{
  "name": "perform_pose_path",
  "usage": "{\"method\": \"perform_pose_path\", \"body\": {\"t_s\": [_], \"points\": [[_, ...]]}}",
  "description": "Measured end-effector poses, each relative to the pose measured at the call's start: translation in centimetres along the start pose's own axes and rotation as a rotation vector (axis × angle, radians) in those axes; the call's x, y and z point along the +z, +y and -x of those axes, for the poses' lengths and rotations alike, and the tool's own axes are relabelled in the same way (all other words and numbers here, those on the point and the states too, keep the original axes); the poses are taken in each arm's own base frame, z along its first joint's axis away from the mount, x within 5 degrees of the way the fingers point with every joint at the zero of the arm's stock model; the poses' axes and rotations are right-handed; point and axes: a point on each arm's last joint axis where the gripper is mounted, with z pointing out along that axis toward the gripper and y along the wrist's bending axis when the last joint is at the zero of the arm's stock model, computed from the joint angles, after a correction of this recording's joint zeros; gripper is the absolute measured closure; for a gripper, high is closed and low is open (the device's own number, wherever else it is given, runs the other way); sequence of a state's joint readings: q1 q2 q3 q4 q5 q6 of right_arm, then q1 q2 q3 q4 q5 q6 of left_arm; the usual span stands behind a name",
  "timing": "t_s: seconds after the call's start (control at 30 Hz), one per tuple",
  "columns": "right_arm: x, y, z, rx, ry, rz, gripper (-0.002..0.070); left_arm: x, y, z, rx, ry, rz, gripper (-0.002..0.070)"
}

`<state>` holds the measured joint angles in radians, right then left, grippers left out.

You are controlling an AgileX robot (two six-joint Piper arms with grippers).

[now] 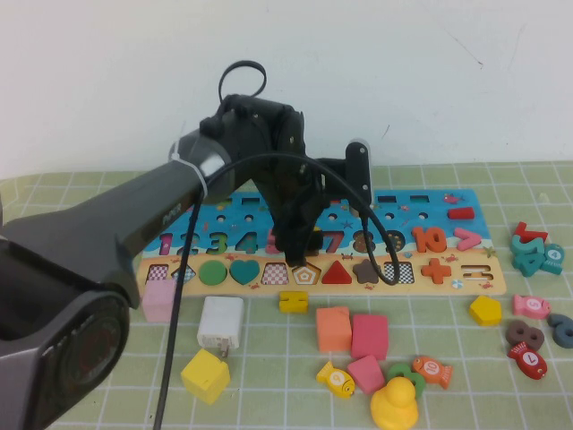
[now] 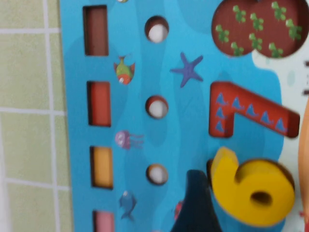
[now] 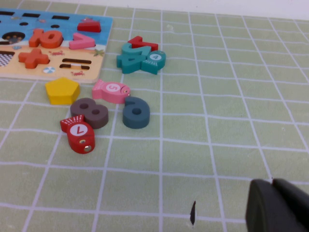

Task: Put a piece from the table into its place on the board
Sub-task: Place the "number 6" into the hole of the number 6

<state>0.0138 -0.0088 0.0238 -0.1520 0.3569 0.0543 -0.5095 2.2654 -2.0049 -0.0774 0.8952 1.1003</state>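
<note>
1. The left claw [image 1: 291, 255] hangs over the middle of the board [image 1: 466, 235], at the digit row between the teal 4 and the red 7 [image 1: 332, 242]. Its jaws stand apart; one dark finger [image 2: 193, 203] shows just beside the piece, clamped on nothing.
2. The piece [image 2: 251, 188], a bright-yellow flat wooden "6" with a small round hole in its loop, lies on the board beside the red 7 [image 2: 246, 113], at its own spot in the row. It looks seated or nearly so; I cannot tell whether it sits fully flush.
3. I judge the jaws are apart to let the piece go into place.
4. The right claw [image 3: 277, 208] is held high over the bench [image 3: 217, 145], well apart from the board's end; its jaws are together.
</note>
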Motion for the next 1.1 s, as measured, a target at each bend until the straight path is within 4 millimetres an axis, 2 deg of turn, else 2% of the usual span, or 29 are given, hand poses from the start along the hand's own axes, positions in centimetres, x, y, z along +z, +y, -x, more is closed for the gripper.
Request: {"method": "perform_pose_path", "body": {"t_s": [0.17, 0.27, 0.37, 0.5, 0.57, 0.77, 0.97, 1.1], "points": [[0.0, 0.0, 0.0, 0.000, 0.000, 0.000, 0.0678, -2.0, 0.3, 0.2, 0.002, 0.000, 0.022, 0.0210], [0.0, 0.0, 0.0, 0.000, 0.000, 0.000, 0.0678, -3.4, 0.5, 0.4, -0.076, -0.012, 0.044, 0.0235], [0.0, 0.0, 0.0, 0.000, 0.000, 0.000, 0.0678, -4.4, 0.7, 0.6, -0.246, -0.028, 0.058, 0.0344], [0.0, 0.0, 0.0, 0.000, 0.000, 0.000, 0.0678, -4.2, 0.6, 0.5, -0.394, -0.027, 0.051, 0.0585], [0.0, 0.0, 0.0, 0.000, 0.000, 0.000, 0.0678, -3.8, 0.5, 0.6, -0.437, -0.036, 0.038, 0.0634], [0.0, 0.0, 0.0, 0.000, 0.000, 0.000, 0.0678, -1.7, 0.5, 0.5, -0.604, -0.059, 0.022, 0.0671], [0.0, 0.0, 0.0, 0.000, 0.000, 0.000, 0.0678, 0.9, -0.1, 0.2, -0.672, -0.043, -0.025, 0.0675], [0.0, 0.0, 0.0, 0.000, 0.000, 0.000, 0.0678, 1.3, 0.0, 0.3, -0.692, -0.062, -0.019, 0.0675]]}}
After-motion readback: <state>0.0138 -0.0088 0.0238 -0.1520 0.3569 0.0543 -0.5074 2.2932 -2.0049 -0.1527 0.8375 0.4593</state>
